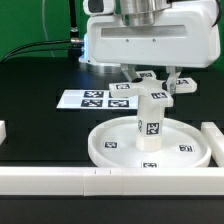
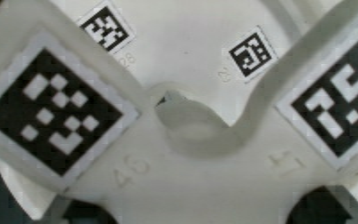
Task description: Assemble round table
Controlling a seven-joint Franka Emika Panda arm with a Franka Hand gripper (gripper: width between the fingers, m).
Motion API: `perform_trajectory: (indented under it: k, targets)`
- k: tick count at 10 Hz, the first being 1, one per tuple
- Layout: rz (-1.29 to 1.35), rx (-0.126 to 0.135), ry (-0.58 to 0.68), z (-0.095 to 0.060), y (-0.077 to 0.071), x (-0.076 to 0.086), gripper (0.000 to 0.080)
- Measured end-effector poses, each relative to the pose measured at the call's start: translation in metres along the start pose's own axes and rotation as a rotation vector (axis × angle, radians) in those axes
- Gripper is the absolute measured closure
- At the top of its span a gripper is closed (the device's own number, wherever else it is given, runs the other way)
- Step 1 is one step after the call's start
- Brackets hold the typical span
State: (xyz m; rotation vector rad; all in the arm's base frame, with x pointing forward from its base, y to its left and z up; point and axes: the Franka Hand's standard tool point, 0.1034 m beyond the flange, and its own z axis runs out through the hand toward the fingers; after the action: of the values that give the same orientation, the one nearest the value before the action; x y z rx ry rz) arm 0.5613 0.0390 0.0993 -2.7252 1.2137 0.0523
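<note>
The large rimmed round disc (image 1: 112, 143) lies flat on the black table. The short thick cylinder (image 1: 150, 122) stands upright at the disc's middle, a tag on its side. My gripper (image 1: 152, 72) is right above it, shut on the cross-shaped piece (image 1: 146, 87), which sits level at the cylinder's top; I cannot tell whether the two touch. In the wrist view the cross-shaped piece (image 2: 194, 130) fills the picture with tagged arms to either side. My gripper (image 2: 202, 208) shows only as dark fingertips (image 2: 345, 200) at the corners, against the piece.
The marker board (image 1: 92, 98) lies behind the disc toward the exterior view's left. White border blocks run along the front (image 1: 60, 180), the right (image 1: 212, 140) and the left edge (image 1: 3, 130). The arm's white body (image 1: 150, 40) stands behind.
</note>
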Motion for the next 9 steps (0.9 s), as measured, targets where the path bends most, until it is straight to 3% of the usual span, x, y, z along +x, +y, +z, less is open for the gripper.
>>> perform_trajectory:
  k: [1,3,6,9]
  targets:
    - [0.072,0.009,0.007,-0.0001,-0.0009,0.001,0.0348]
    - [0.052,-0.008,0.03,-0.0015,-0.005,0.0014,0.0348]
    - [0.247,0.008,0.015,-0.0008,-0.003,0.0026,0.0348]
    - [0.573,0.073,-0.037,-0.0022,0.0015,0.0063,0.0348]
